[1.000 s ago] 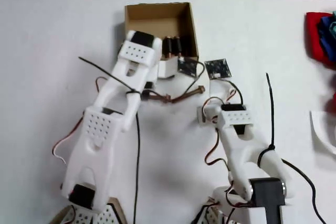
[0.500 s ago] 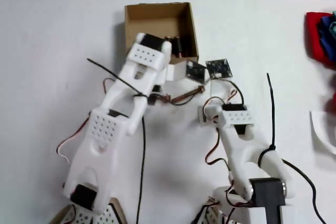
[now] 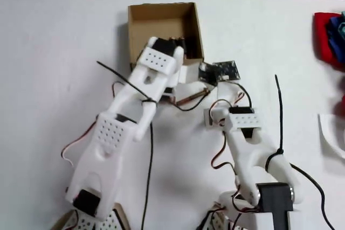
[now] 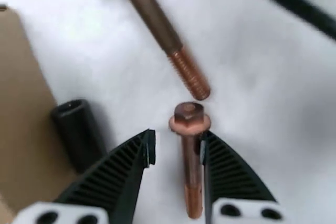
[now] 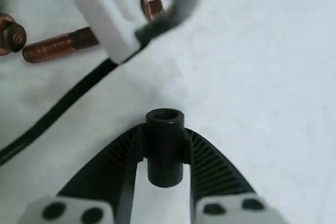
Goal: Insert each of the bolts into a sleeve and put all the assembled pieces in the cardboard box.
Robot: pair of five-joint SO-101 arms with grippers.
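Note:
My left gripper (image 4: 176,141) stands open around a copper bolt (image 4: 190,145) that lies on the table against one finger (image 4: 227,170), head pointing away. A second bolt (image 4: 164,34) lies just beyond it. A black sleeve (image 4: 79,132) rests beside the cardboard box (image 4: 18,108) wall. In the high view the left arm (image 3: 159,65) hangs by the box (image 3: 156,22) corner, above a bolt (image 3: 192,96). Assembled pieces (image 3: 178,43) lie in the box. My right gripper (image 5: 164,136) is shut on an upright black sleeve (image 5: 165,148), close to the table.
A black cable (image 5: 68,106) and the left arm's white part (image 5: 113,17) cross in front of my right gripper, with bolts (image 5: 55,47) behind them. Red cloth (image 3: 329,28) and a white plate (image 3: 330,136) sit at the table's right edge.
The left arm has swung right from the box's near edge toward the loose bolts. The right arm has kept still with its sleeve.

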